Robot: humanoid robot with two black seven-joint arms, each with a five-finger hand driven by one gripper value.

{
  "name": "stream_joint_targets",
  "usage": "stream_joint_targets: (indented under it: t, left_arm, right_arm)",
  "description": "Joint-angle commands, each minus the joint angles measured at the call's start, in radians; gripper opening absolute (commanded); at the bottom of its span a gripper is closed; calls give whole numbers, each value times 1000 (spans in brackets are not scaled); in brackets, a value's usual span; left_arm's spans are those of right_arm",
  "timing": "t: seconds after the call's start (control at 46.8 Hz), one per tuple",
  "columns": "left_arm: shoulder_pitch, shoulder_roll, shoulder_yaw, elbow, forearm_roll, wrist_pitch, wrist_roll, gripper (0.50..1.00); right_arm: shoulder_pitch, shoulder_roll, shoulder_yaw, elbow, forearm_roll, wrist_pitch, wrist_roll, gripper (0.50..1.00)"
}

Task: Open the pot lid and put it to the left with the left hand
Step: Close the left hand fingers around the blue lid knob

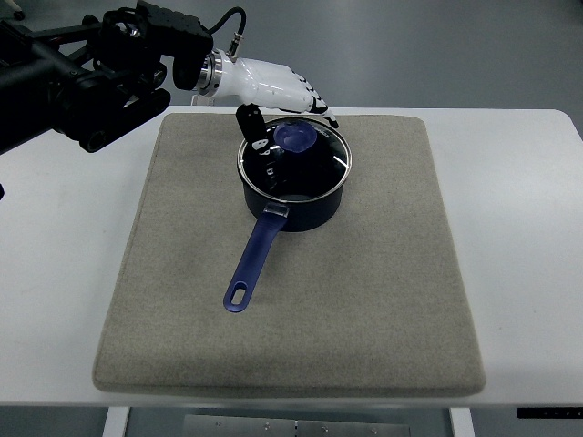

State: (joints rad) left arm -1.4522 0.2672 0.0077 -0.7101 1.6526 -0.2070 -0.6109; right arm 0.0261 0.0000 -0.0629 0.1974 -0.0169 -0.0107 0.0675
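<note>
A dark blue saucepan (293,202) stands on the grey mat (364,300), its long blue handle (253,264) pointing toward the near left. A glass lid (321,164) with a blue knob (296,137) sits on the pot. My left hand (293,130), white with dark fingertips, reaches in from the upper left and hovers over the lid. The black thumb (254,127) stands on the knob's left, and the other fingers (321,106) stretch past its far side. The fingers are spread around the knob without closing on it.
The mat covers most of a white table (64,273). My black left arm (100,82) fills the upper left corner. Bare mat lies to the left of the pot (191,191) and along the near side.
</note>
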Motion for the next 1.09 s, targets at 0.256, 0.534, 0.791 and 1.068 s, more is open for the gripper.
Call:
stream_joint_targets:
  t: [0.256, 0.534, 0.791, 1.068]
  left_arm:
    - [10, -2, 0, -5, 3, 0, 0, 816]
    - [-2, -2, -5, -9, 1, 5, 0, 741]
    - [4, 0, -3, -9, 4, 5, 0, 713]
    - [0, 1, 0, -11, 13, 3, 0, 508]
  right_arm:
    - [0, 0, 0, 0, 0, 0, 0, 917]
    - [0, 0, 0, 0, 0, 0, 0, 917]
    - [0, 0, 0, 0, 0, 0, 0, 917]
    - [0, 0, 0, 0, 0, 0, 0, 917]
